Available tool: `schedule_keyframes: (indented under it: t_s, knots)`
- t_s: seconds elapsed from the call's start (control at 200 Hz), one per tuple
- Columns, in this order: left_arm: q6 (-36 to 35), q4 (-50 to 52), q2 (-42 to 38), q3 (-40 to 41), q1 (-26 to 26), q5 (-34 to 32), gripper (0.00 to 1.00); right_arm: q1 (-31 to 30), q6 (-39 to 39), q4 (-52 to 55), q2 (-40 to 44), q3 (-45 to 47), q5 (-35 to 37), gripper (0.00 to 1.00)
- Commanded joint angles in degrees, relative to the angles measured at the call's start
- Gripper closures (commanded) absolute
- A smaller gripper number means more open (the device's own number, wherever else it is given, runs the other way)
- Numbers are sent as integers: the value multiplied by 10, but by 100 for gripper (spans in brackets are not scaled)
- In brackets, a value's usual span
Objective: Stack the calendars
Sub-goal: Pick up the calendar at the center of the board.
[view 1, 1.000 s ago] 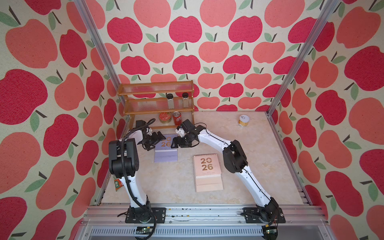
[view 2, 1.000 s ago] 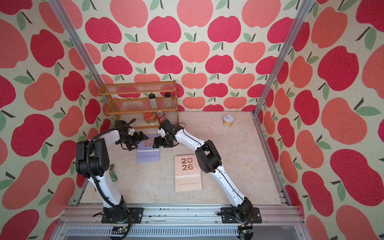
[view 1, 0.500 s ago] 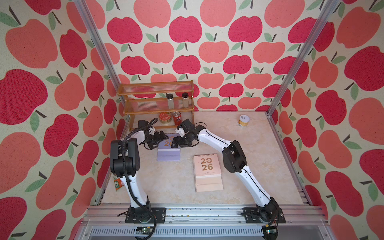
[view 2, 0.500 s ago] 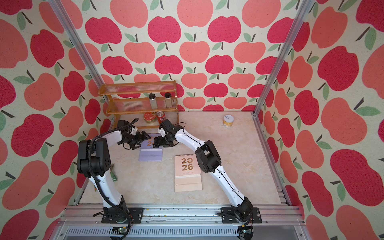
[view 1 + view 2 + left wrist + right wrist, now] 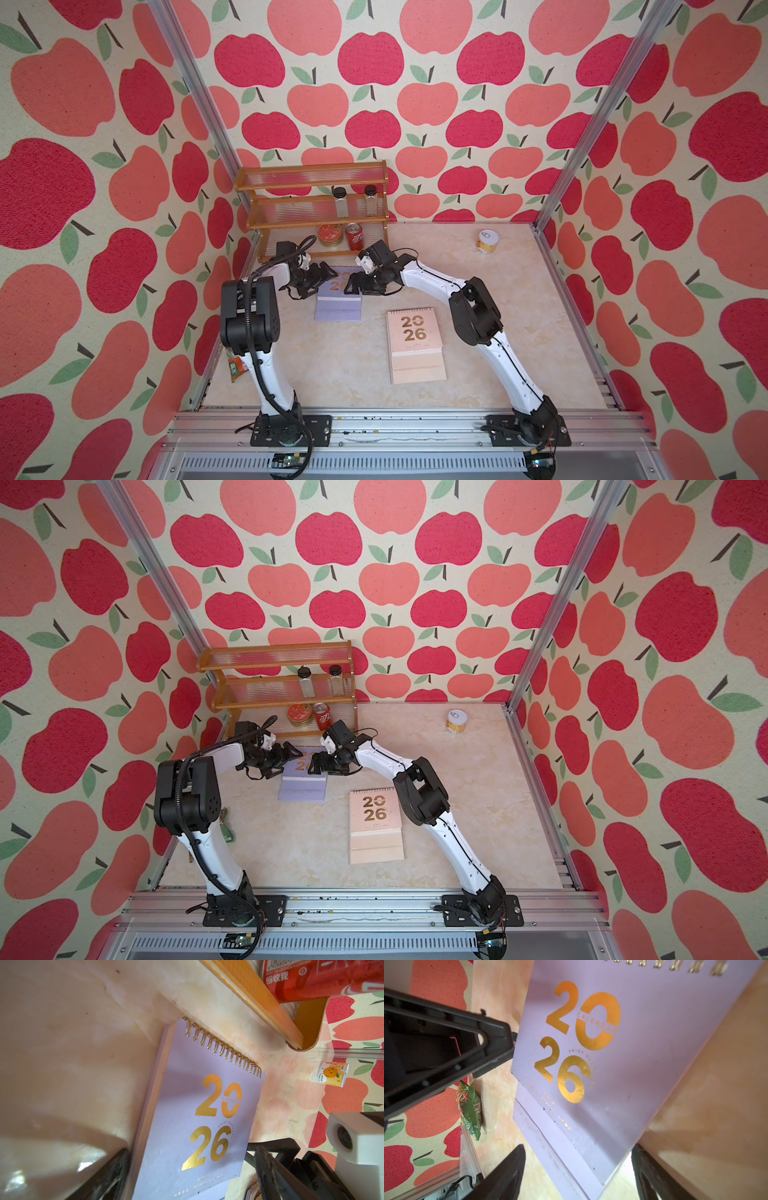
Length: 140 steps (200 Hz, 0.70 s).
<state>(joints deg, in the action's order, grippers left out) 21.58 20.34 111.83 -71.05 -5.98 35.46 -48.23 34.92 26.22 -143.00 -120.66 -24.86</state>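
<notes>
1. In both top views, I see the lavender calendar (image 5: 337, 309) (image 5: 301, 788) lying flat on the counter (image 5: 332, 374). It is toward the far left corner, just in front of the wooden rack (image 5: 311, 199). The peach calendar (image 5: 413, 332) (image 5: 375, 812) lies flat well apart from it, mid-counter toward the near edge. The left gripper (image 5: 322, 275) and right gripper (image 5: 355, 286) flank the lavender one's far end from opposite sides. Both are released and grasp nothing.
2. On the left wrist view, my jaws stand wide, and the lavender calendar (image 5: 197, 1122) lies between the fingers (image 5: 108, 1176). Its gold "2026" faces up and its spiral edge points toward the rack.
3. On the right wrist view, the fingers (image 5: 508, 1172) spread either side of a near corner of the lavender calendar (image 5: 612, 1084). One of the left gripper's fingers (image 5: 500, 1043) meets its long edge. A green snack packet (image 5: 469, 1109) lies by the counter's left edge.
</notes>
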Motion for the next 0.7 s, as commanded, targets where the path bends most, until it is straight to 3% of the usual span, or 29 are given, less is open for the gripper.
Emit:
schedule_keyframes:
  t_s: [0.0, 0.23, 0.695]
  knots:
    - [7, 36, 35, 32, 10, 13, 9, -4, 18, -78, 46, 25, -40, 19]
    - [10, 29, 32, 40, 2, 21, 10, -4, 32, -154, 83, 86, -53, 21]
    - [10, 23, 22, 45, 0, 29, 10, -4, 55, -193, 98, 118, -61, 30]
